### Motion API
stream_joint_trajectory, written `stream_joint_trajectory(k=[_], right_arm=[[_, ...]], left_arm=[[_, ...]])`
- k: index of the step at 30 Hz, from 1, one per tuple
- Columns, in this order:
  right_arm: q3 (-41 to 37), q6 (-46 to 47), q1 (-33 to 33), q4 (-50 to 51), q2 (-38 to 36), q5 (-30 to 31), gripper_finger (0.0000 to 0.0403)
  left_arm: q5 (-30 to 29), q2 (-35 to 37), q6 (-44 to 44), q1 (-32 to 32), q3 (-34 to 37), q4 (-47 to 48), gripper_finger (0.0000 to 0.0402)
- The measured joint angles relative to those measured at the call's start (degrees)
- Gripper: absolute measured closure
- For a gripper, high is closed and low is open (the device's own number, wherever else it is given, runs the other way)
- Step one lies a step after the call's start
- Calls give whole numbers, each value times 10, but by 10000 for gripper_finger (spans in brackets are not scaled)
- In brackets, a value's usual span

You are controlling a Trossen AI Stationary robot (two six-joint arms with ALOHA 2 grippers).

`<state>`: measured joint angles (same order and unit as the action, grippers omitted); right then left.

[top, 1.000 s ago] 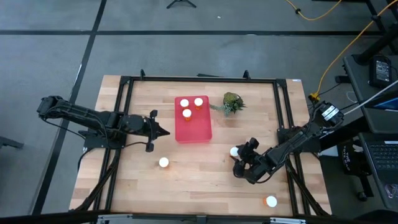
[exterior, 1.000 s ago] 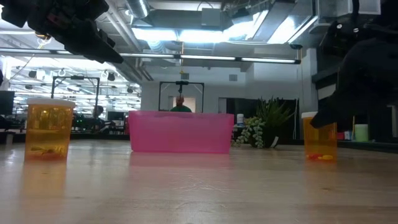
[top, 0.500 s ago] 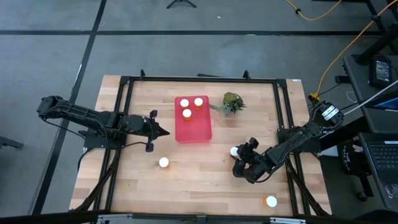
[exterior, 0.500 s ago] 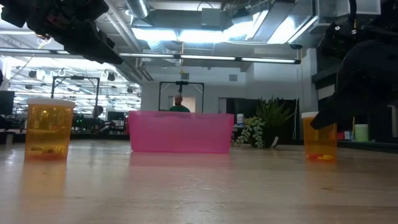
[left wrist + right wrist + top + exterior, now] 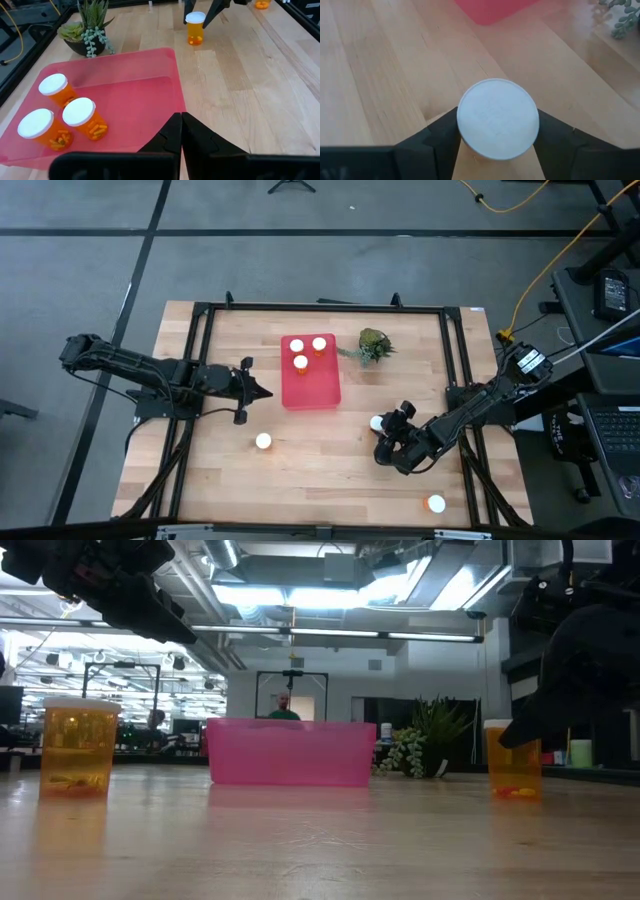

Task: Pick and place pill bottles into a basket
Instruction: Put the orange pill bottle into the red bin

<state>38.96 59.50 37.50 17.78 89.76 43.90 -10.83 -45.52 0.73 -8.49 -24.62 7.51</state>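
Note:
The red tray point(image 5: 318, 385) lies at the table's middle with three capped orange pill bottles point(image 5: 301, 362) standing in its far end; they also show in the left wrist view point(image 5: 82, 117). My right gripper point(image 5: 385, 432) is right of the tray, around a standing pill bottle point(image 5: 377, 422), whose white cap point(image 5: 497, 125) fills the gap between the fingers. My left gripper point(image 5: 262, 392) is shut and empty, raised above the table just left of the tray point(image 5: 125, 95). One loose bottle point(image 5: 263, 441) stands near the front, another point(image 5: 436, 503) at the front right. My right gripper has the pill bottle between its two fingers point(image 5: 440, 137), one on each side of the body just below the cap point(image 5: 470, 145). The cap hides the contact spots. The fingers slant down from the table's right side. The bottle stands upright, its base point(image 5: 515, 792) on the table.
A small green plant point(image 5: 373, 344) stands just right of the tray's far end. A black frame point(image 5: 320, 308) runs around the table top. Bare wood lies between the tray and the front edge. A person shows far off in the room behind point(image 5: 283, 708).

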Motion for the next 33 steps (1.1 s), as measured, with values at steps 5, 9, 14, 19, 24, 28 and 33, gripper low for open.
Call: stream_joint_trajectory(k=[5, 9, 14, 19, 24, 28, 33], right_arm=[[0, -2, 0, 0, 0, 0, 185], [0, -2, 0, 0, 0, 0, 185], [0, -2, 0, 1, -3, 0, 185], [0, -14, 0, -1, -26, 0, 185], [0, -45, -3, -2, -51, 0, 185], [0, -75, -9, -7, -72, 1, 185], [0, -133, -20, -26, -105, 0, 185]], left_arm=[[0, 0, 0, 0, 0, 0, 393], [0, 0, 0, 0, 0, 0, 395], [0, 0, 0, 0, 0, 0, 399], [0, 0, 0, 0, 0, 0, 393], [0, 0, 0, 0, 0, 0, 393], [0, 0, 0, 0, 0, 0, 399], [0, 0, 0, 0, 0, 1, 397]])
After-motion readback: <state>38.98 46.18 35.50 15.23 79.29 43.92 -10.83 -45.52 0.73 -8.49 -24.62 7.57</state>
